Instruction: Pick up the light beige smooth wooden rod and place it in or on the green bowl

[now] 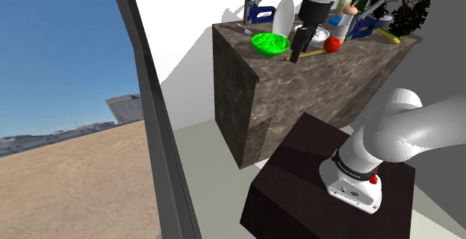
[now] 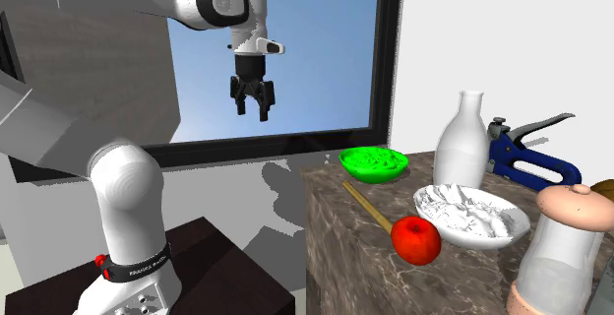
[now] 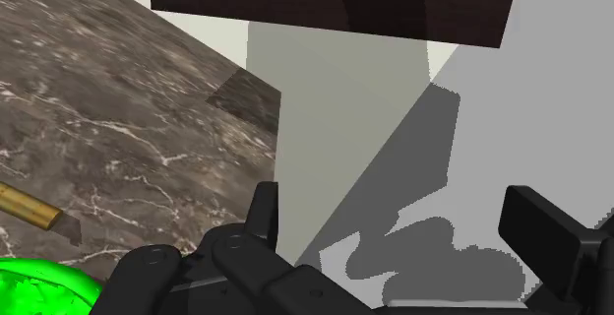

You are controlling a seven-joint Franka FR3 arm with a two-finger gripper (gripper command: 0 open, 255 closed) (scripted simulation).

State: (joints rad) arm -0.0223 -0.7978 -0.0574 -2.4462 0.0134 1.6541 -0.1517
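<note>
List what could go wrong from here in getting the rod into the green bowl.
1. The rod lies flat with one end close to the red apple; the open gripper might set the apple rolling when it closes.
2. The tall white bottle stands close to the green bowl; the placing move could topple it.

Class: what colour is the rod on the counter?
The rod is golden tan; best in the second exterior view.

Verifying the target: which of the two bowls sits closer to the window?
The green bowl, at the corner of the counter; the white bowl sits further in, beside the red apple.
</note>
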